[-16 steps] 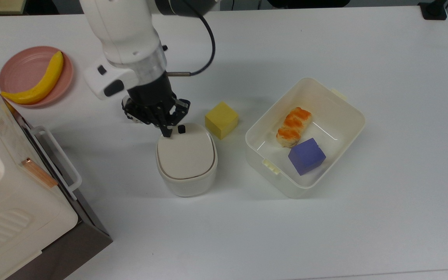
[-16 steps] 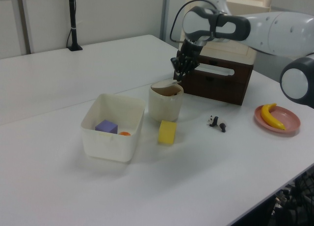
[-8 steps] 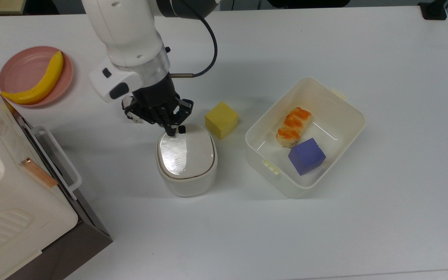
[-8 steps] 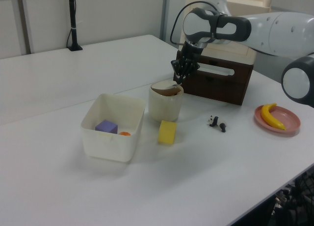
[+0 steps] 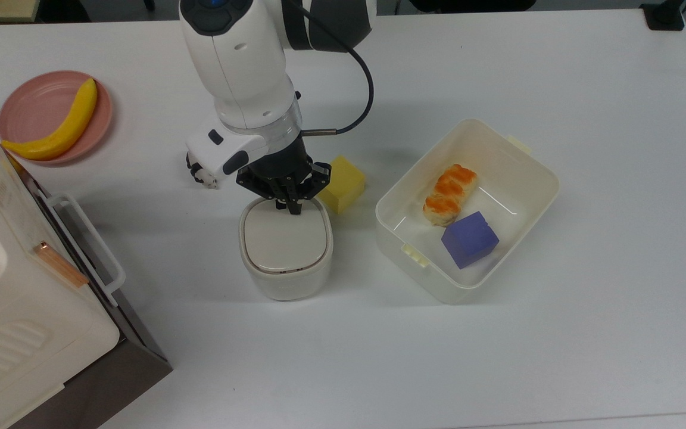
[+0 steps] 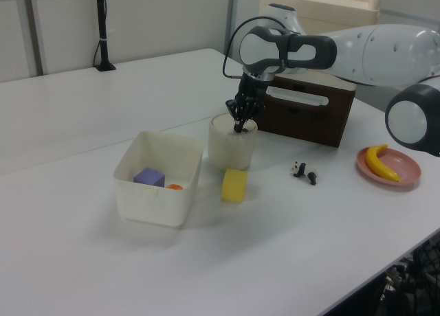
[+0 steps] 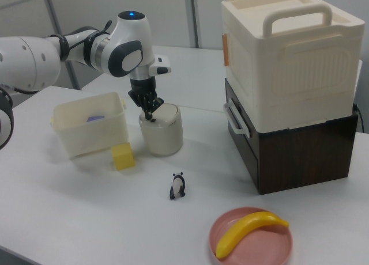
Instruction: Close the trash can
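**Gripper tip down on bin lid**

Big cream appliance (image 7: 288,63) w/ handle sits on a dark base. Cream tub (image 5: 515,179) holds purple cube (image 5: 470,239). Trash can (image 5: 285,250) stands mid-table betw. appliance & tub, lid flat. Gripper (image 5: 291,207), fingers together, presses lid's front edge. Yellow block (image 5: 346,182) just beside the can.

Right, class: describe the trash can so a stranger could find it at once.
Start at the robot arm's gripper: its tip rests on the trash can, a small cream rounded-square plastic bin. Unlike the larger open rectangular cream tub nearby, it has a beige lid.
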`<state>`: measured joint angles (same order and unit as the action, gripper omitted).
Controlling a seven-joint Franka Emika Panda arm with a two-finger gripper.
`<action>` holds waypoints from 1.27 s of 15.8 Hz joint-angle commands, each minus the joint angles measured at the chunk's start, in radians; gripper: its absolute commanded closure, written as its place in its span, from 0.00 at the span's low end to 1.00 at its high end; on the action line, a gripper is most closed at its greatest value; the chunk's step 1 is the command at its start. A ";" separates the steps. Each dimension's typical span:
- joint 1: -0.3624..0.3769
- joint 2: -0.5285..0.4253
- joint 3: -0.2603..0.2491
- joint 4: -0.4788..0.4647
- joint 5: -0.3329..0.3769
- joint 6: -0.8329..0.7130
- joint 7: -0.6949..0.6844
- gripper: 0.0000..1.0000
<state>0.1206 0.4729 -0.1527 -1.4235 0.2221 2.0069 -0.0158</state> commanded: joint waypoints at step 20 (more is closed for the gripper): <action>0.073 -0.227 -0.008 -0.035 -0.196 -0.467 -0.044 0.00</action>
<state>0.1867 0.2961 -0.1519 -1.4078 0.0563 1.5530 -0.0362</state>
